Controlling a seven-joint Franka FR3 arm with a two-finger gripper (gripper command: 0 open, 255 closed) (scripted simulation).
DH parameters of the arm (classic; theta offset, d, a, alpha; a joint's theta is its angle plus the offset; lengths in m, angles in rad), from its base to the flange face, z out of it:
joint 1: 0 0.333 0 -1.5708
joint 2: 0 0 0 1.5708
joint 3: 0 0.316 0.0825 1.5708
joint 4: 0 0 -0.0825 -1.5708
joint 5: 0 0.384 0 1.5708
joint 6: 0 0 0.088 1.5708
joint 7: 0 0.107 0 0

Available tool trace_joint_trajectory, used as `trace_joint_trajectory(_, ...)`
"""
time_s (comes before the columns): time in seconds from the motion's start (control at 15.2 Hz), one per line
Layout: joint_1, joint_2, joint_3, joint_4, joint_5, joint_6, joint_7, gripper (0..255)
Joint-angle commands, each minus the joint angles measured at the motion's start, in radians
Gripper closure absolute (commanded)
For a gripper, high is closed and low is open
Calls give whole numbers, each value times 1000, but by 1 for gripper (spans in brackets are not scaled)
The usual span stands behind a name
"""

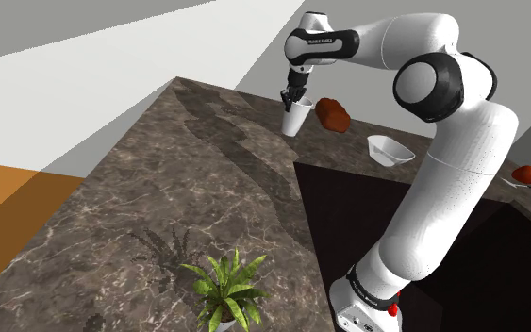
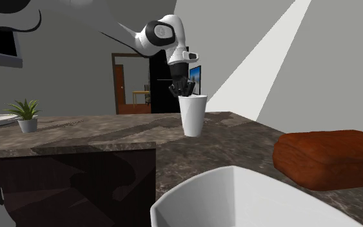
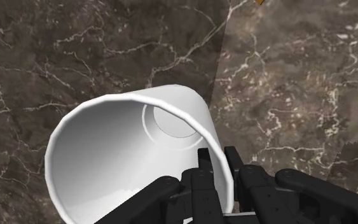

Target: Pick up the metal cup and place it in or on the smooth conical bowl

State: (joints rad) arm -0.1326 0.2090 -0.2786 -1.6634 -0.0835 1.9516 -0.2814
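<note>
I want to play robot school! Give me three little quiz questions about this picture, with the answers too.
1. What colour is the cup in the gripper? A red, B white, C green.
2. True or false: the potted plant stands on the dark veined counter.
3. Fill in: one gripper finger is inside the cup, the other is ____ it.
Key: 1 B; 2 true; 3 outside.

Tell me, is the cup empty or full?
Empty: the wrist view looks into the cup and shows its bare white bottom, nothing inside.
</note>
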Motion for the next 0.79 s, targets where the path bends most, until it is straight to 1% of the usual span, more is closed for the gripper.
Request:
trace_joint_trajectory(0.0,0,1,0,28,1,-27,-2,255)
trace_joint_trajectory(0.73,-3,5,-1,181,6,-175,-19,255)
